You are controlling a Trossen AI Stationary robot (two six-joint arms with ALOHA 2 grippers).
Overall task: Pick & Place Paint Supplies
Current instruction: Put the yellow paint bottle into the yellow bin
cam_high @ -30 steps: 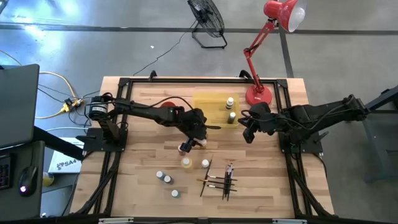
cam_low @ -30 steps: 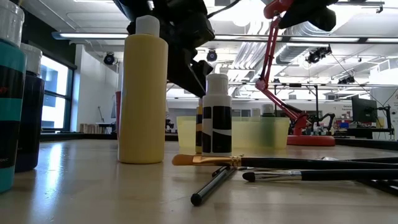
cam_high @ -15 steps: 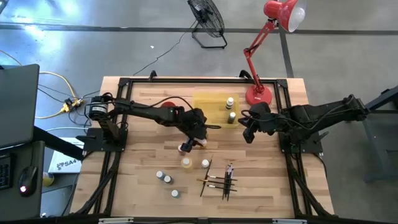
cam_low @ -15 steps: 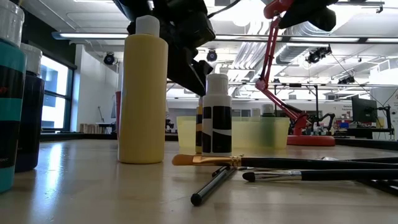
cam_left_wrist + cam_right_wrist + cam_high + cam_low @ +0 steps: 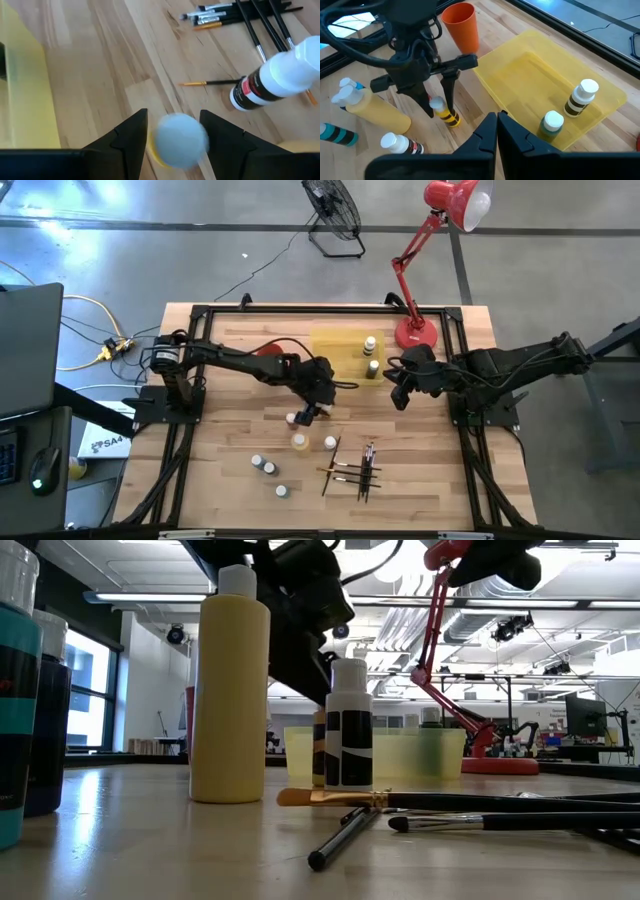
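My left fingers (image 5: 437,107) half-spread around one yellow-and-black striped bottle (image 5: 445,114) with a pale cap, above the worktop (image 5: 230,480) beside the yellow tray (image 5: 530,80), two bottles (image 5: 581,97) standing in that tray, my right fingers (image 5: 496,131) shut on nothing

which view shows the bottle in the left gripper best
The right wrist view: the yellow striped bottle shows whole between the left gripper's fingers. The left wrist view shows only its blurred cap, the high view a speck, and the low view hides it.
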